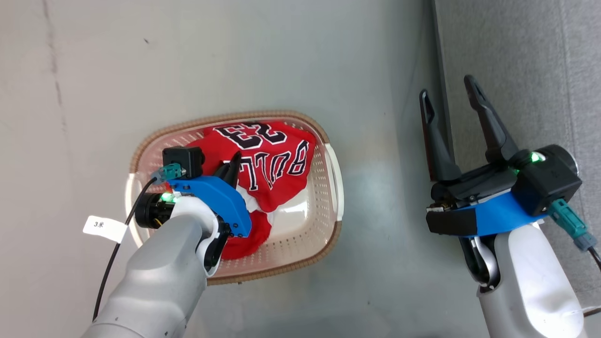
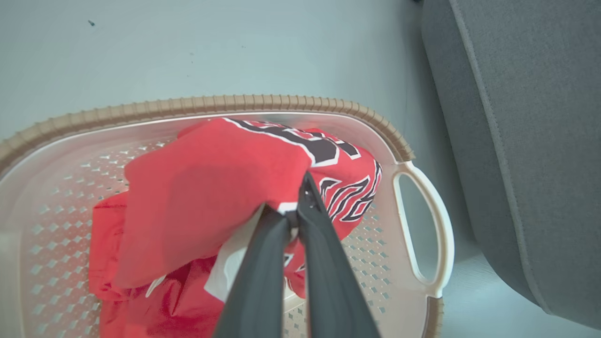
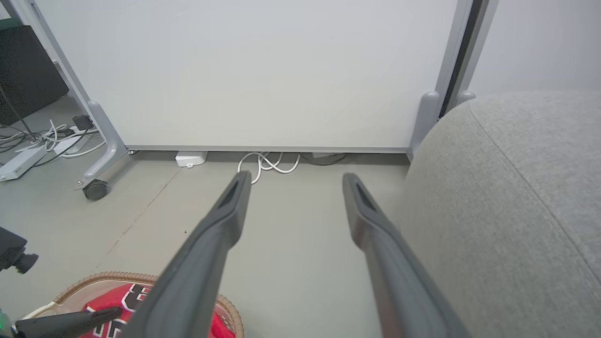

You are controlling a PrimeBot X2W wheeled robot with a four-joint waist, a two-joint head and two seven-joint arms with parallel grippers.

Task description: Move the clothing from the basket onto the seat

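Left gripper [image 2: 290,210] clenched on a fold of the jersey [image 1: 265,150]. Fingers pressed together at low centre of the left wrist view, red cloth and a bit of white lining pinched at the tips. Jersey lies in the basket [image 1: 328,141], mid-left of the head view. A second, plain red garment [image 2: 141,300] sits beneath it, lower left of the wrist view. Seat [image 1: 526,70] is at upper right of the head view, just beside the basket. Right gripper [image 1: 448,89] released, fingers spread wide at the seat's edge, holding nothing.

Step in hand, as I read it: lift the jersey out.

Notes to self:
- Raise straight up until the cloth clears the brown rim, or the basket may drag along.
- Pinch looks shallow, so go slowly.
- Watch that the lower garment does not cling.
- Carry rightward over the seat before letting go.
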